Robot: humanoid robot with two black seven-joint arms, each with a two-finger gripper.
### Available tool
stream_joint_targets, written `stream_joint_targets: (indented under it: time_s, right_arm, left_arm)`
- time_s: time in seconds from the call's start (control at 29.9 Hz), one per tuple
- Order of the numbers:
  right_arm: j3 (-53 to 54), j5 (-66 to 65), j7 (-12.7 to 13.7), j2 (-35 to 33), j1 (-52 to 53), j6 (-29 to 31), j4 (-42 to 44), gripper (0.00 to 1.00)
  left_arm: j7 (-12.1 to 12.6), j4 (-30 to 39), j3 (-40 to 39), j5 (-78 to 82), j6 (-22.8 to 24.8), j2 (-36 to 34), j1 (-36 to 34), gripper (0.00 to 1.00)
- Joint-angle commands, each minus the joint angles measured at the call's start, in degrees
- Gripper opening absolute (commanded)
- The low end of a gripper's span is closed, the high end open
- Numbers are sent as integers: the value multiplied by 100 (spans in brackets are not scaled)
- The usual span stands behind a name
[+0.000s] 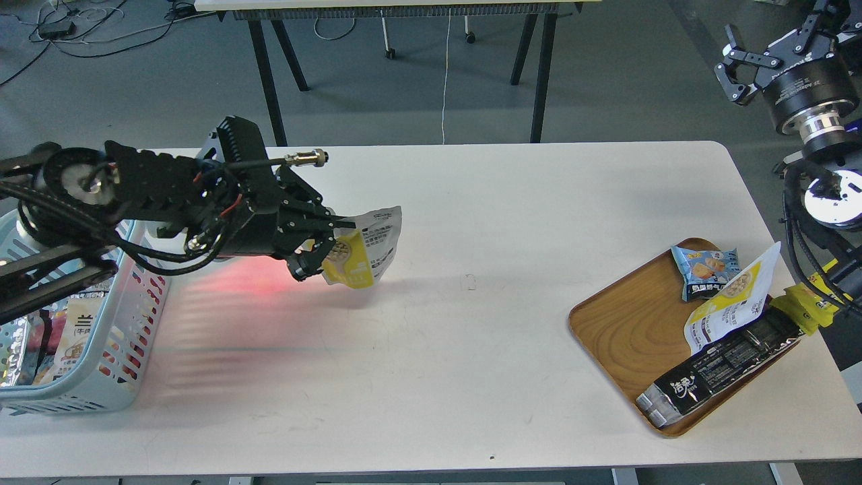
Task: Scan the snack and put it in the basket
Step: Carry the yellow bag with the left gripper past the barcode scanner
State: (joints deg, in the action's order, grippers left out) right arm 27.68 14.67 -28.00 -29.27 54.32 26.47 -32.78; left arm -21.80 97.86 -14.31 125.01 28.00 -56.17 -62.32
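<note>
Head view: left gripper (331, 244) hung above the white table (471, 337), fingers clamped on the snack (369, 250), a white-and-yellow pouch. Pouch was off the tabletop, tilted, its white top edge pointing away from the gripper to the right, yellow lower half hanging below the fingertips. A red glow lay on the table just beneath and behind the gripper, toward the arm's side.

Basket (108, 350) sat back along the left arm, under its thick links, at the table's left edge; packets lay inside, not readable in detail. Snack was well clear of it, to its right.

Right gripper (731, 67) was raised at the far upper right, beyond the table corner, well apart from the left one; fingers spread, nothing between them.

Below the right arm, a wooden tray (626, 330) held a second white-and-yellow pouch (731, 303), a small blue packet (704, 269) partly tucked beside it, and a long black packet (720, 374) along the tray's right rim.
</note>
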Motion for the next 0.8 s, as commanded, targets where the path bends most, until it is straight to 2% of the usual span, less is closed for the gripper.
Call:
stream_joint_targets:
  time_s: [0.0, 0.23, 0.77]
  right_arm:
    - [0, 1, 0, 1, 0, -1, 0, 99]
    - [-9, 1, 0, -17, -35, 7, 0, 99]
    - [0, 1, 0, -8, -44, 34, -9, 99]
  left_arm:
    - [-220, -4, 33, -1, 0, -420, 9, 0]
    - [-220, -57, 68, -1, 0, -790, 114, 0]
    - [-220, -83, 60, -1, 0, -1071, 158, 0]
